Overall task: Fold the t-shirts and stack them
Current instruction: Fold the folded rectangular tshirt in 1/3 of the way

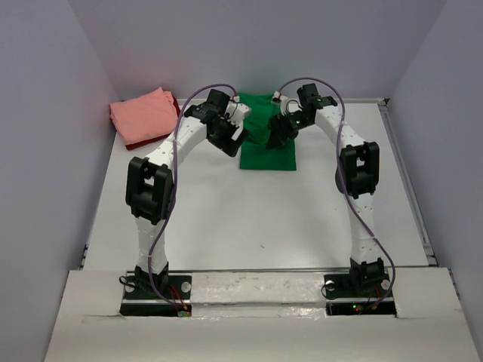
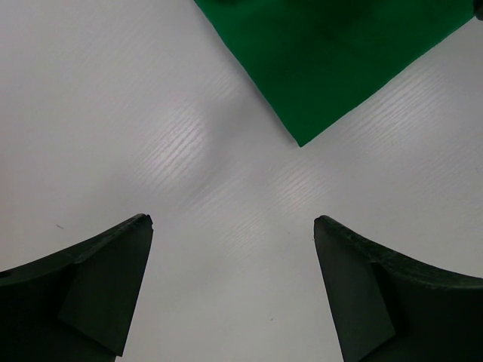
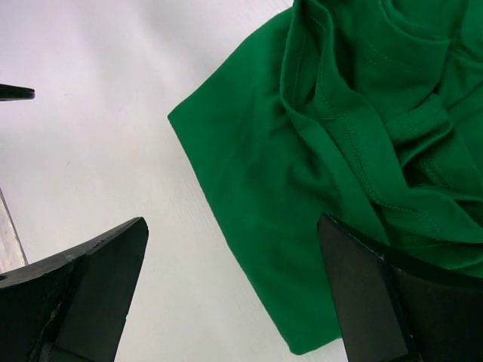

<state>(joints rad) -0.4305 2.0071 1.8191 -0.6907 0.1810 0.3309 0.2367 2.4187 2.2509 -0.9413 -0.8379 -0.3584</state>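
Note:
A bright green t-shirt (image 1: 269,148) lies as a narrow strip at the back middle of the table. In the right wrist view the green t-shirt (image 3: 302,173) shows bunched folds and seams. My right gripper (image 3: 232,220) hangs open over its edge, with nothing between the fingers. In the left wrist view only a flat corner of the green t-shirt (image 2: 332,53) shows, ahead of my open left gripper (image 2: 232,220), which is over bare table. From above, the left gripper (image 1: 232,140) is at the shirt's left side and the right gripper (image 1: 278,137) over its right half. A folded salmon pink t-shirt (image 1: 143,115) rests on a dark red t-shirt (image 1: 134,144) at the back left.
Grey walls close the white table (image 1: 249,211) in on the left, back and right. A metal rail (image 1: 407,181) runs along the right edge. A white ledge (image 1: 256,286) spans the near edge between the two arm bases.

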